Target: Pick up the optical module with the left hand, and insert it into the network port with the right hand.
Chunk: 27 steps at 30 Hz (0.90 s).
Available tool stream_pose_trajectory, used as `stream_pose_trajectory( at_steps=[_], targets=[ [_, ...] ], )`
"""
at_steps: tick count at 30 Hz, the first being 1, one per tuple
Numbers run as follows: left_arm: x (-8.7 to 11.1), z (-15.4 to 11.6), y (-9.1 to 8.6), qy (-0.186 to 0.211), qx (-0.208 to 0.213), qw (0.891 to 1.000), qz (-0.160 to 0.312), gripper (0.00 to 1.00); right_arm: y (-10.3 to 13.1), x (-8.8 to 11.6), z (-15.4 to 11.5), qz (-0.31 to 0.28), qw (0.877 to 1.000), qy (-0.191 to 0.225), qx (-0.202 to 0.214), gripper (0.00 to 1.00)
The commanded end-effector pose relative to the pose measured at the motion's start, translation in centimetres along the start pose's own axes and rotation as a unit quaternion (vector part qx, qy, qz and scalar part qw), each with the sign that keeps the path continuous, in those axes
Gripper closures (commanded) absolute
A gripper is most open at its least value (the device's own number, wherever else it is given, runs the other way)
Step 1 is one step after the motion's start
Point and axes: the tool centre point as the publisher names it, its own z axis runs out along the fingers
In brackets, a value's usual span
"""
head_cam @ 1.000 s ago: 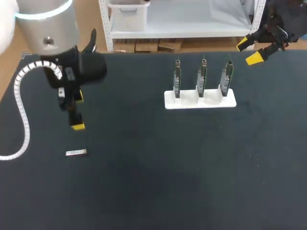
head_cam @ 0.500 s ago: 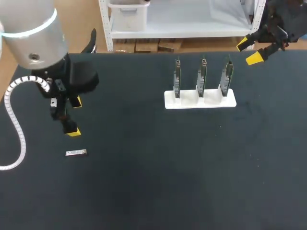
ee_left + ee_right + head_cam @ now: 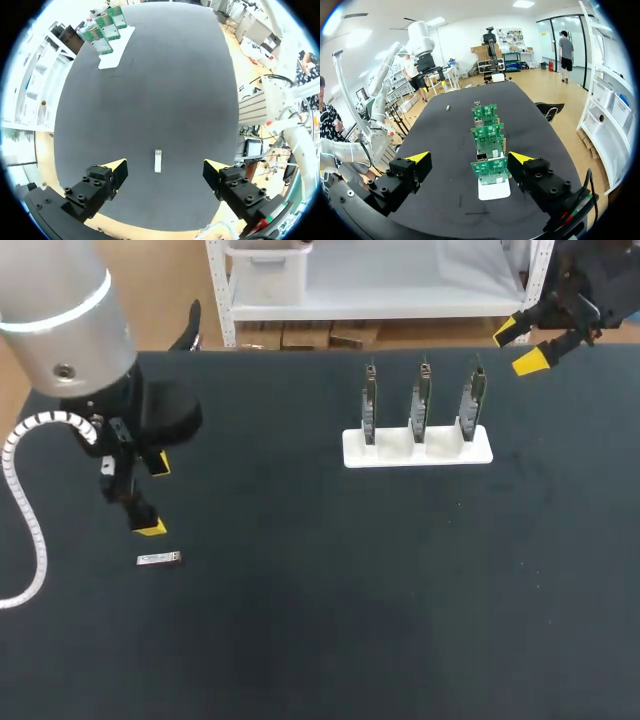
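A: Where is the module [image 3: 158,559] located?
B: Flat on the bench [image 3: 300,640], under the released left claw [image 3: 153,496], between its fingers. The right claw [image 3: 520,346] is held released, facing the ports [image 3: 420,405].
A: What fault is expected?
B: The module may be pushed aside if closure is off-centre.

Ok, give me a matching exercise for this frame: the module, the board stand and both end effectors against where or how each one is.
Things:
1. small silver rectangular optical module
2. white block stand holding three green circuit boards
3. left end effector
4. right end effector

Places or states:
A. open, at the far right edge of the black table
B. lying flat on the table, not held
C. open, over the table's left part, close by the module
D. standing upright in the table's far half

Pairs: 1-B, 2-D, 3-C, 4-A.
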Motion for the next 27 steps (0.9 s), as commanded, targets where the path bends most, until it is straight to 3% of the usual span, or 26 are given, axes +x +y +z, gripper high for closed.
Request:
stream_pose_trajectory(
  at_steps=[1, 8, 12, 27],
  targets=[
    [0.8, 1.5, 0.5, 0.014, 0.000, 1.000, -0.011, 0.00, 0.2, 0.0, 0.1, 0.000, 1.000, 0.000, 0.002, 0.00],
    [3.4, 3.9, -0.9, 0.059, -0.027, 0.997, -0.036, 0.00, 0.2, 0.0, 0.1, 0.000, 1.000, 0.000, 0.002, 0.00],
    [4.1, 5.7, -1.6, 0.087, -0.020, 0.995, -0.041, 0.00, 0.2, 0.0, 0.1, 0.000, 1.000, 0.000, 0.002, 0.00],
    [5.3, 9.0, -0.7, 0.082, -0.014, 0.996, -0.041, 0.00, 0.2, 0.0, 0.1, 0.000, 1.000, 0.000, 0.002, 0.00]
  ],
)
